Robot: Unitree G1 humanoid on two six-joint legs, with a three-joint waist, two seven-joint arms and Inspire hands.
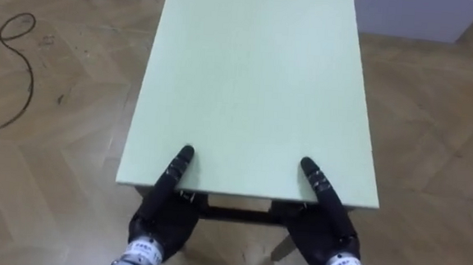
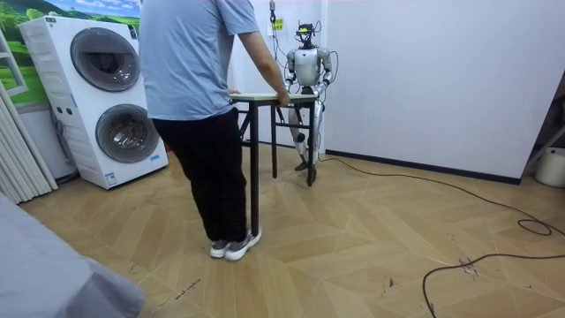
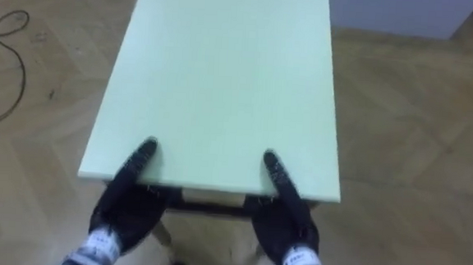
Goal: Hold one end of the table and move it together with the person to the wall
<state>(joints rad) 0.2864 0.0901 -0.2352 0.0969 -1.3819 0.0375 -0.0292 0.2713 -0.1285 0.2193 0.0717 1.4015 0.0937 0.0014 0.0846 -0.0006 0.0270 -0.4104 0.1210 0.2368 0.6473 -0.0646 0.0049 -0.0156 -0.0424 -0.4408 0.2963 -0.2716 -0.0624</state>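
Note:
A pale green table (image 1: 256, 84) stretches away from me. My left hand (image 1: 161, 218) and right hand (image 1: 325, 228) clamp its near edge, each with the thumb lying on top and the other fingers hidden beneath the top. In the room view I stand at the table's far end (image 2: 256, 95), close to the white wall. A person (image 2: 199, 106) in a light blue shirt and black trousers stands at the opposite end, one hand on the table's edge.
A dark cable (image 1: 15, 53) loops over the wood floor to my left. A white box (image 1: 416, 16) stands at the far right. Two stacked washing machines (image 2: 97, 97) are on the room view's left, and more cable (image 2: 477, 265) lies at its right.

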